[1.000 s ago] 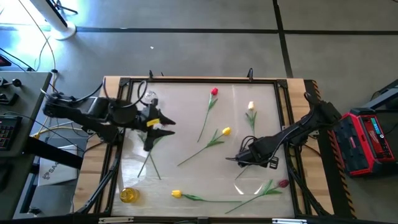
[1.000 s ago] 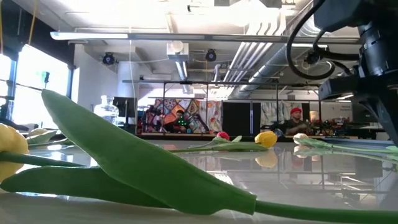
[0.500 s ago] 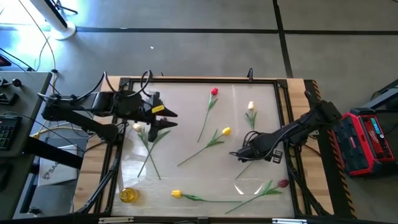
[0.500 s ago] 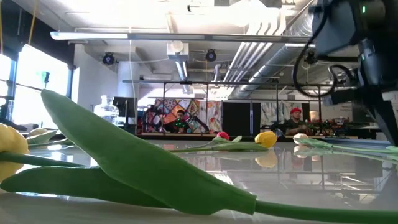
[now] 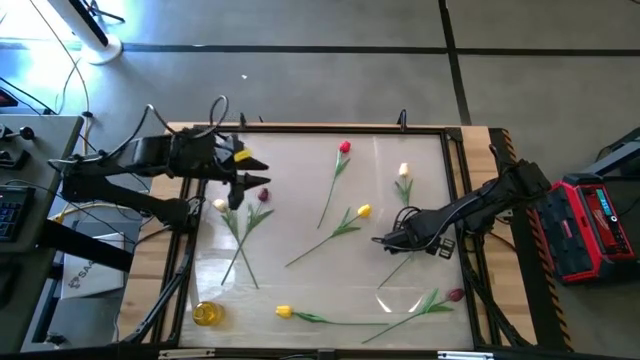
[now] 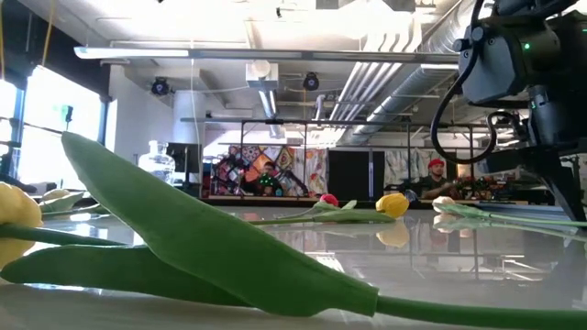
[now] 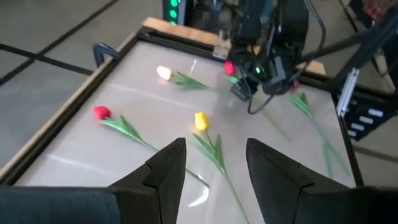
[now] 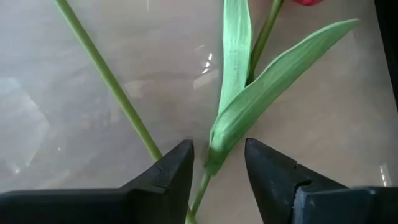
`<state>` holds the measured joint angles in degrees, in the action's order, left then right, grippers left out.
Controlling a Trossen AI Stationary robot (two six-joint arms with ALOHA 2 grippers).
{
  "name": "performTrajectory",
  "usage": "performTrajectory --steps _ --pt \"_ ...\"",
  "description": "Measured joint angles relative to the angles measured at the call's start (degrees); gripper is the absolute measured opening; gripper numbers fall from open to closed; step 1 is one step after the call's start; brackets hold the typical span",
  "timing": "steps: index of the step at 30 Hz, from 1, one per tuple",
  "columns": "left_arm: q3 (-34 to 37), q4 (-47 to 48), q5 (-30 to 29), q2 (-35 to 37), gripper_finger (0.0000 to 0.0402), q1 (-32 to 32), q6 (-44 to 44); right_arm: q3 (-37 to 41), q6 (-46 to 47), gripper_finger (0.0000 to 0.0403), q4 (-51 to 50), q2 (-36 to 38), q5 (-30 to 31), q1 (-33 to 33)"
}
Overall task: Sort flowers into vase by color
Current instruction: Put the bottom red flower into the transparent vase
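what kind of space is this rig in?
Likely an open lab or workshop: exposed ducts on the ceiling, a bare concrete floor, and a keyboard on a desk beside the table.

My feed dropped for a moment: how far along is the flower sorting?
Done: nothing that shows. The red flower, the yellow flower and the others lie flat on the table, none in a vase. In hand: the right hand is low, fingers open either side of a stem, not yet gripping. The left hand hovers open and empty. Left: every flower.
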<state>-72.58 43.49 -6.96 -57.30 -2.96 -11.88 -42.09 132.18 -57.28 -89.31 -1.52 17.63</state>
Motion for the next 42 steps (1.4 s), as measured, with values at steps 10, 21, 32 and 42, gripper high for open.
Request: performTrajectory --steps 10,21,32,42 --pt "0.0 1.3 0.0 6.8 0.0156 -3.3 0.0 0.1 -1.0 0.0031 0.0 -0.3 4.7 0.1" --pt "0.0 2.0 -0.1 12.4 0.0156 -3.8 0.0 -0.9 -1.4 0.0004 -1.8 -0.5 6.4 1.2" --pt "0.0 2.8 0.3 13.0 0.0156 -3.8 -1.5 -6.9 -1.7 0.0001 -8.8 -0.6 8.6 3.3" --pt "0.0 3.0 0.4 13.0 0.0156 -3.8 -2.6 -16.0 -2.1 0.0001 -17.9 -0.5 14.3 5.4"
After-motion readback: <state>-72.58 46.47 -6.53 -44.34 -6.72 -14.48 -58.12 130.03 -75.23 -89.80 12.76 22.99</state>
